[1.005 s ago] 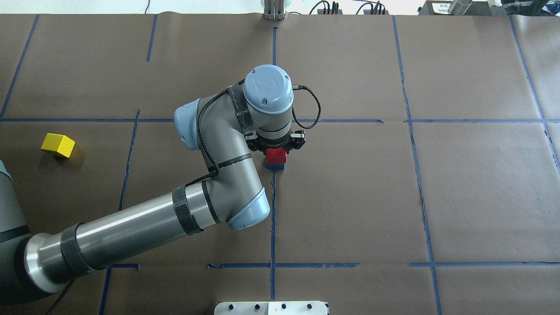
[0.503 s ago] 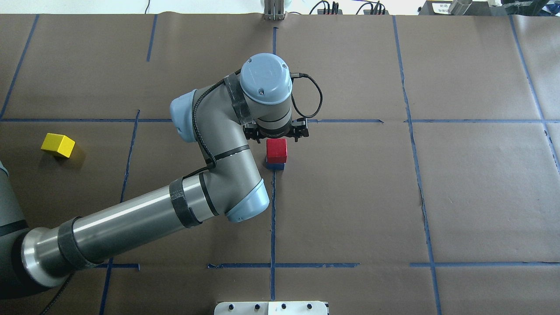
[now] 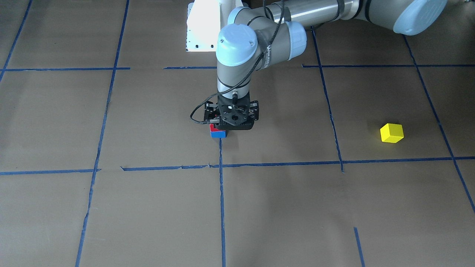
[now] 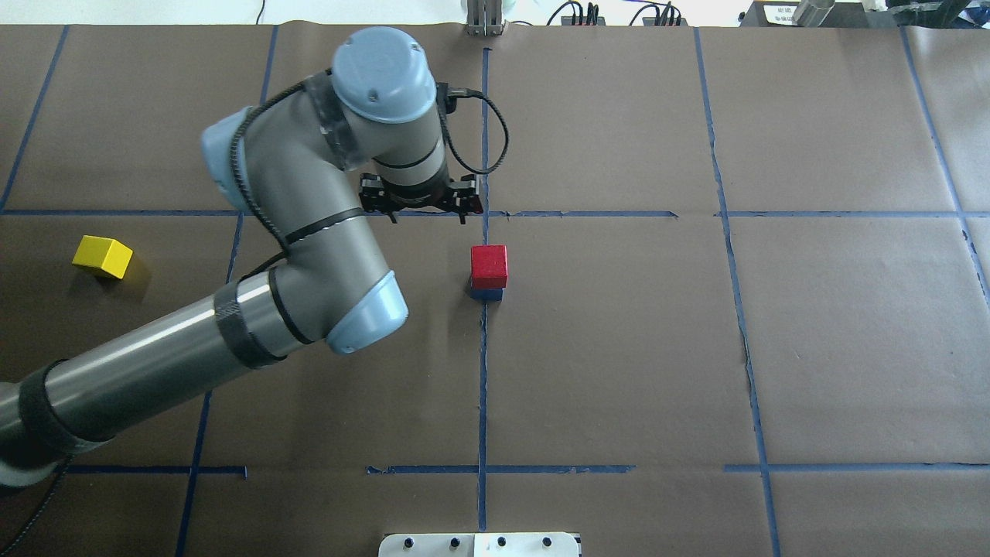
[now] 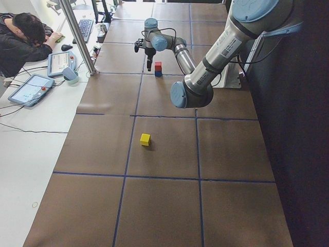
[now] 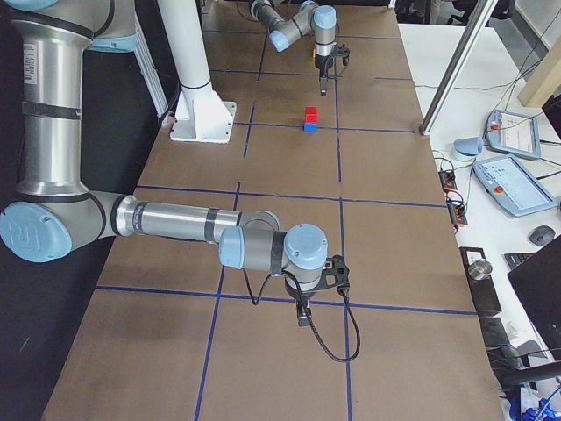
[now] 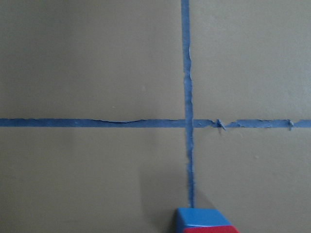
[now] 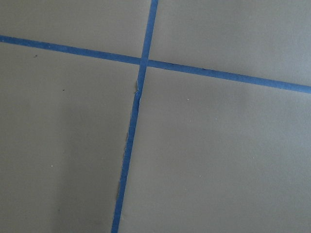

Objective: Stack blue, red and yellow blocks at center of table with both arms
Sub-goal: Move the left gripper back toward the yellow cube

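Hovering above the brown paper-covered counter (image 4: 812,325), my left fingers (image 4: 424,209) are spread apart and have hold of nothing. They hang just beyond the stack, on the side away from my base and a little toward my left, touching neither block.

The small red cube block (image 4: 489,265) sits squarely on the small blue cube block (image 4: 486,294), and only a thin strip of blue shows under it from overhead. The pair stands near the middle of the counter, on a strip of blue tape (image 4: 482,387) that runs toward my base. My left wrist camera catches only the stack's edge at the bottom of its view.

The small yellow cube block (image 4: 102,256) rests alone on the counter, well apart from the stack on my left side, turned at an angle to the tape grid.

My right fingers (image 6: 304,314) show only from the camera at my right end. They point down, well above the paper near a tape line and far from the stack. I cannot tell how far open they are; my right wrist camera shows only paper and crossing tape.
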Controlling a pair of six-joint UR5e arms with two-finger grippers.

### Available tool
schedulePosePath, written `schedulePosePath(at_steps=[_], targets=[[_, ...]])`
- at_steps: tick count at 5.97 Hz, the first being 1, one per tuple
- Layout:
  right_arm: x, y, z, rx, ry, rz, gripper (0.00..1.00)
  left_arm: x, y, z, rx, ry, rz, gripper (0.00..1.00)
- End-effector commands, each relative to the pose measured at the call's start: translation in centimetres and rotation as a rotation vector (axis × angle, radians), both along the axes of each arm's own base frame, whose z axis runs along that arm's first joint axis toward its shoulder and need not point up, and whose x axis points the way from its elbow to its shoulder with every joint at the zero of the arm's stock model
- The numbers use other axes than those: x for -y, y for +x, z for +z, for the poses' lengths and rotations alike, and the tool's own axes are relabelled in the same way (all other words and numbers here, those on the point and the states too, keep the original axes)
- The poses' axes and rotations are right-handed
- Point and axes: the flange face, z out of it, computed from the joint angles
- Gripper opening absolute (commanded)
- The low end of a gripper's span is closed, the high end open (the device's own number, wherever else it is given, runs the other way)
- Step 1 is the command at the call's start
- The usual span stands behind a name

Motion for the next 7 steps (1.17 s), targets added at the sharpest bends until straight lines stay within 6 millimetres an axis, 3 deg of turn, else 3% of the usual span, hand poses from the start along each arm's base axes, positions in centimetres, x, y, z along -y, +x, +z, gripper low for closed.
schedulePosePath(at_steps=[1, 2, 3, 4, 5, 6, 7], targets=[[-0.1, 0.0, 0.1, 0.000, -0.009, 0.006, 1.00, 0.3, -11.3, 8.8, 0.027, 0.071, 0.075, 1.00], [0.0, 0.0, -0.1, 0.002, -0.006, 0.007, 1.00, 1.0, -17.8, 15.4, 0.037, 0.045, 0.095, 1.00], [0.0, 0.0, 0.0, 0.002, -0.007, 0.007, 1.00, 0.4, -24.0, 24.7, 0.084, 0.091, 0.132, 1.00], [0.0, 0.0, 0.0, 0.002, -0.007, 0.007, 1.00, -0.5, -26.6, 30.2, 0.082, 0.110, 0.108, 1.00], [0.0, 0.0, -0.1, 0.002, -0.005, 0.006, 1.00, -2.1, -27.5, 36.3, 0.086, 0.106, 0.110, 1.00], [0.0, 0.0, -0.1, 0.002, -0.004, 0.005, 1.00, -1.5, -26.9, 40.1, 0.051, 0.129, 0.079, 1.00], [0.0, 0.0, -0.1, 0.002, -0.004, 0.005, 1.00, -1.1, -26.2, 41.7, 0.032, 0.118, 0.056, 1.00]])
